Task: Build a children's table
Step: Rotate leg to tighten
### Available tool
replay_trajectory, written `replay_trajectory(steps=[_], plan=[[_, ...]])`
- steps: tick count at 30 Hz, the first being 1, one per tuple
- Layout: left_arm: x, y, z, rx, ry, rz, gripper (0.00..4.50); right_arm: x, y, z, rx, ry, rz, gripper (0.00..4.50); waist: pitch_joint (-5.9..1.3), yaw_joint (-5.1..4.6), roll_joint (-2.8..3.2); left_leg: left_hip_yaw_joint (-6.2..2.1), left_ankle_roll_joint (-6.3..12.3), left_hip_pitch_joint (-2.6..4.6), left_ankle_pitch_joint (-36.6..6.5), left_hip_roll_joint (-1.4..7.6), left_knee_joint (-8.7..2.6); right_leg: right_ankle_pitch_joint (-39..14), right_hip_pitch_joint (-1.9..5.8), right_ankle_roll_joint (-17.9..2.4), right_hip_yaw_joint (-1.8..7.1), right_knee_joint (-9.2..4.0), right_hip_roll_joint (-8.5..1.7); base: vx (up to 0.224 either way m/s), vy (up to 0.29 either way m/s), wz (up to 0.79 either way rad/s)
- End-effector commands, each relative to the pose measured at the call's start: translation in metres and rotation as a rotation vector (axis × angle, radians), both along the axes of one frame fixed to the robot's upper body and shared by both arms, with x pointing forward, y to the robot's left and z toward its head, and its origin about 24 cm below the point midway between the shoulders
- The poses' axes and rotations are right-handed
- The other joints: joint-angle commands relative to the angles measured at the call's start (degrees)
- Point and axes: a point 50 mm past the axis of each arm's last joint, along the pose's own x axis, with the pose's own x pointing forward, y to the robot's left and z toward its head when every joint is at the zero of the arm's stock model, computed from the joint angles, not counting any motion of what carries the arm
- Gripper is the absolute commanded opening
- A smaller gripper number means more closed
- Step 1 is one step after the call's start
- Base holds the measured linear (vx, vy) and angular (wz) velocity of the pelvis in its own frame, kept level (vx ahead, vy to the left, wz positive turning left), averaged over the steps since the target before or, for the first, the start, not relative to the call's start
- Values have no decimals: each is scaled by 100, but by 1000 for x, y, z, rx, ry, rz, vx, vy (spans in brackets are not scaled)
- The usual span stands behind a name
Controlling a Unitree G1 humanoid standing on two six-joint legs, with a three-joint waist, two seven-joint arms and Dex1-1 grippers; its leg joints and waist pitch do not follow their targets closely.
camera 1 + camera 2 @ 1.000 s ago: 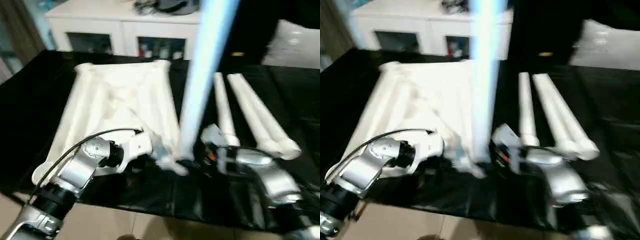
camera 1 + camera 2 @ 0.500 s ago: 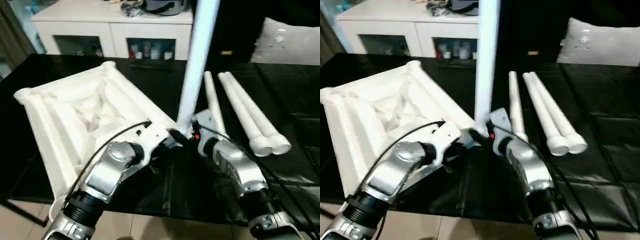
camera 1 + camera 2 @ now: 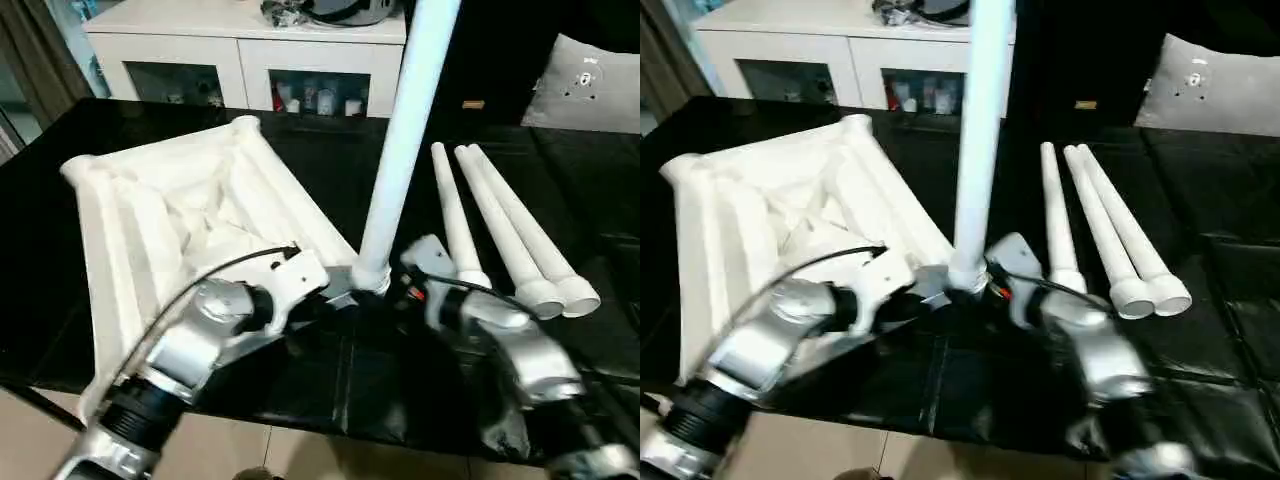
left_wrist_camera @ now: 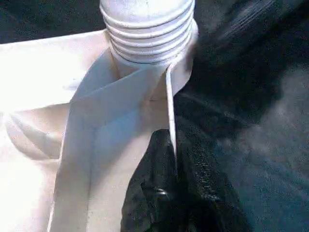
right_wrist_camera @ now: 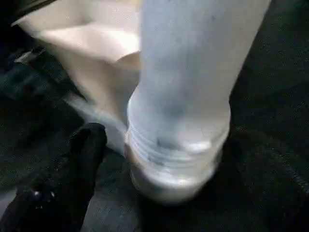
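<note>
The children's table top (image 3: 170, 210) lies upside down on the left of the black table, ribbed underside up. One white leg (image 3: 405, 150) stands upright in its near right corner socket (image 3: 370, 275). My left gripper (image 4: 174, 159) is shut on a thin rib (image 4: 170, 96) of the top just beside that socket. My right gripper (image 3: 412, 278) sits close to the leg's threaded base (image 5: 174, 164), on its right. It is open, and its black finger (image 5: 84, 150) stands a little off the leg. Three more legs (image 3: 500, 225) lie side by side to the right.
The black table (image 3: 400, 380) ends near my forearms, with tan floor below. A white cabinet (image 3: 250, 50) stands behind the table. A grey-white cushion (image 3: 595, 85) lies at the back right.
The camera has shifted. My right gripper has let go of the leg's base and eased off it. The leg still stands in the socket. My left grip on the rib holds.
</note>
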Motion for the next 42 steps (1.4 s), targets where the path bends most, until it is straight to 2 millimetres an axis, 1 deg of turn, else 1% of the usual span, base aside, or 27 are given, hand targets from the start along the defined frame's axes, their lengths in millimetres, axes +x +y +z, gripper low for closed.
replay_trajectory(steps=[1, 2, 4, 6, 7, 8, 9, 11, 13, 16, 17, 18, 19, 21, 23, 25, 27, 28, 29, 34, 36, 37, 38, 39, 40, 41, 42], plan=[[-2, -3, 2, 20, -8, -93, 0, -3, 3, 4, 6, -10, 67, 445, -357, 3, -23, -131, 542, 17, -613, 411, -382, -524, 320, -1217, 334, -399, -557, 0, 0, 0], [-5, 0, 1, 27, 7, -163, 0, -4, 0, 4, -13, -8, 97, 445, -355, 13, -37, -127, 544, 17, -579, 405, -380, -570, 310, -1238, 330, -405, -561, 0, 0, 0], [-7, 1, 1, 31, 15, -192, 0, -4, -1, 5, -16, -9, 112, 445, -359, 29, -33, -122, 526, 19, -572, 411, -378, -632, 302, -1248, 330, -404, -569, 0, 0, 0], [-10, 4, -1, 43, 38, -249, 0, -4, -2, 7, -20, -14, 140, 445, -373, 49, -32, -121, 522, 42, -521, 433, -378, -510, 287, -1294, 334, -376, -562, 0, 0, 0], [-12, 6, -2, 64, 46, -300, 0, -4, -1, 8, -12, -16, 159, 445, -373, 48, -36, -120, 523, 44, -494, 438, -379, -447, 282, -1312, 334, -366, -556, 0, 0, 0], [-14, 9, -4, 90, 63, -345, 0, -4, 0, 10, 0, -18, 181, 445, -376, 60, -28, -124, 558, 34, -475, 429, -376, -391, 289, -1326, 329, -360, -552, 0, 0, 0], [-15, 11, -4, 105, 71, -364, 0, -4, 2, 11, 9, -16, 199, 445, -378, 62, -31, -115, 564, 40, -487, 435, -371, -340, 282, -1350, 329, -344, -551, 0, 0, 0], [-15, 13, -5, 120, 75, -380, 0, -6, 4, 11, 18, -8, 226, 445, -376, 74, -43, -114, 560, 35, -491, 434, -376, -372, 291, -1346, 328, -350, -564, 0, 0, 0], [-14, 13, -5, 124, 73, -386, 0, -7, 5, 11, 21, 0, 243, 416, -369, 77, -44, -111, 535, 31, -511, 433, -379, -439, 294, -1336, 332, -357, -569, 0, 0, 0], [-12, 14, -5, 127, 65, -388, 0, -11, 9, 9, 35, 34, 289, 404, -373, 80, -55, -110, 517, 26, -499, 429, -378, -489, 301, -1319, 329, -357, -566, 0, 0, 0], [-12, 14, -5, 126, 64, -389, 0, -12, 9, 9, 39, 40, 294, 384, -376, 81, -60, -113, 511, 27, -488, 435, -379, -491, 303, -1311, 329, -353, -570, 0, 0, 0], [-12, 14, -5, 126, 64, -393, 0, -13, 9, 8, 42, 41, 297, 375, -376, 83, -59, -112, 507, 30, -480, 435, -378, -506, 298, -1307, 331, -354, -574, 0, 0, 0], [-13, 14, -5, 124, 66, -400, 0, -13, 9, 8, 47, 45, 303, 370, -381, 85, -53, -113, 504, 28, -461, 435, -375, -491, 299, -1312, 329, -347, -572, 0, 0, 0], [-13, 13, -5, 122, 69, -407, 0, -14, 9, 8, 52, 48, 308, 360, -381, 86, -59, -110, 509, 30, -447, 434, -375, -487, 296, -1312, 327, -349, -566, 0, 0, 0], [-15, 13, -6, 121, 75, -421, 0, -15, 10, 7, 59, 59, 317, 326, -385, 85, -69, -106, 515, 27, -402, 430, -370, -440, 299, -1313, 329, -344, -567, 0, 0, 0], [-15, 13, -7, 120, 76, -423, 0, -15, 11, 6, 60, 61, 319, 322, -384, 87, -67, -109, 521, 24, -395, 429, -369, -439, 298, -1314, 327, -342, -567, 0, 0, 0], [-16, 13, -7, 120, 77, -428, 0, -16, 11, 5, 67, 73, 324, 301, -387, 89, -66, -106, 530, 25, -373, 430, -365, -435, 297, -1310, 327, -341, -566, 0, 0, 0], [-16, 13, -8, 120, 78, -428, 0, -16, 12, 5, 71, 76, 326, 301, -387, 89, -73, -105, 532, 22, -369, 428, -364, -427, 298, -1308, 327, -340, -565, 0, 0, 0], [-16, 13, -8, 120, 78, -428, 0, -17, 12, 5, 71, 77, 327, 283, -387, 92, -73, -104, 535, 26, -370, 429, -364, -435, 296, -1307, 326, -341, -566, 0, 0, 0], [-16, 14, -8, 113, 80, -412, 0, -20, 14, 2, 99, 103, 333, 270, -383, 98, -77, -103, 534, 23, -387, 429, -366, -525, 299, -1287, 327, -351, -570, 0, 0, 0], [-15, 13, -8, 88, 78, -374, 0, -22, 17, 0, 110, 113, 328, 269, -379, 104, -68, -105, 510, 23, -440, 433, -374, -626, 294, -1270, 323, -360, -572, 0, 0, 0], [-15, 12, -8, 69, 76, -343, 0, -23, 19, -2, 116, 119, 315, 268, -373, 102, -74, -106, 497, 22, -462, 436, -379, -664, 294, -1265, 323, -364, -573, 0, 0, 0], [-14, 10, -7, 41, 70, -283, 0, -23, 22, -6, 122, 127, 270, 267, -371, 94, -75, -110, 463, 24, -460, 447, -390, -672, 297, -1278, 324, -359, -580, 0, 0, 0], [-12, 7, -6, 15, 60, -223, 0, -20, 27, -10, 126, 129, 219, 267, -346, 80, -75, -113, 424, 18, -578, 446, -411, -886, 290, -1253, 320, -387, -579, 0, 0, 0], [-12, 7, -6, 12, 59, -216, 0, -20, 27, -10, 126, 129, 212, 267, -338, 76, -67, -107, 384, 38, -656, 443, -416, -1037, 273, -1238, 323, -410, -578, 0, 0, 0], [-11, 4, -4, -6, 52, -175, 0, -18, 31, -13, 126, 129, 170, 267, -310, 51, -77, -110, 307, 38, -842, 426, -433, -1419, 279, -1156, 325, -457, -585, 0, 0, 0], [-10, 2, -3, -20, 45, -147, 0, -16, 34, -15, 126, 127, 133, 267, -296, 30, -72, -117, 222, 66, -981, 431, -456, -1751, 261, -1070, 330, -483, -584, 0, 0, 0]])
